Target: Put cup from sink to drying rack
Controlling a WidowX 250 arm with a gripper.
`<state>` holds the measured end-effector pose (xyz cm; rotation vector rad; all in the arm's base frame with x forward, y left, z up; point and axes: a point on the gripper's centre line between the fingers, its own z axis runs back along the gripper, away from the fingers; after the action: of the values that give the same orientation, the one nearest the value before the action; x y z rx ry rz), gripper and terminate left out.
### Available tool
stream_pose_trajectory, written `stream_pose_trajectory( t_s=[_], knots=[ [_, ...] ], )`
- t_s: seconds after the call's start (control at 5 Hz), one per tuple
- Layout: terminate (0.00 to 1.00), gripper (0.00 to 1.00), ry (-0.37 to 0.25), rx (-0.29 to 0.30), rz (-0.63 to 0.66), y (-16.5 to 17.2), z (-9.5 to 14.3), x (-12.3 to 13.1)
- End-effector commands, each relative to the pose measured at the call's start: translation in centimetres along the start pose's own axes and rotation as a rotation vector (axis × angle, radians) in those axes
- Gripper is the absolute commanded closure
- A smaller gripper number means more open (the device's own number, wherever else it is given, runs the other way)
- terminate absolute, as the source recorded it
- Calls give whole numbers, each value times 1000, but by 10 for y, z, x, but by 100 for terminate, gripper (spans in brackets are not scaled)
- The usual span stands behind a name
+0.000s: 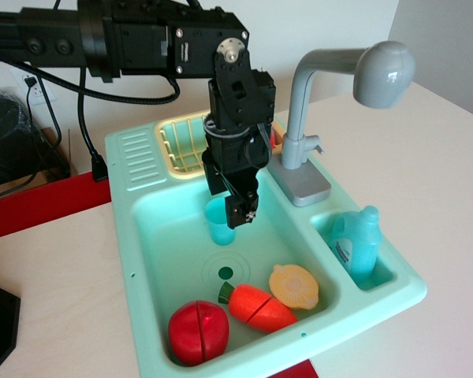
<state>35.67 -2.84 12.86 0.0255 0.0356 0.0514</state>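
Your fingers are at the rim of the cup, upright in the sink basin – I cannot tell whether they're clamped. Make sure of a pinch, lift straight up, then carry back to the drying rack

Bottle label — print too small, no legible text elsewhere
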Motion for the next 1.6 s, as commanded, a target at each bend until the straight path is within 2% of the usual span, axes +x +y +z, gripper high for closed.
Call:
stream_pose_trajectory(
  t_s=[0.0, 0.2, 0.6, 1.2, 1.4],
  knots=[
    [0, 0, 0, 0, 0, 0, 0, 0],
    [0, 0, -4, 14, -7, -5, -3, 9],
    [0, 0, 7, 0, -3, -10, -15, 14],
    [0, 0, 38, 16, -12, -11, -32, 5],
    [0, 100, 16, 15, -17, -10, -34, 2]
  ],
)
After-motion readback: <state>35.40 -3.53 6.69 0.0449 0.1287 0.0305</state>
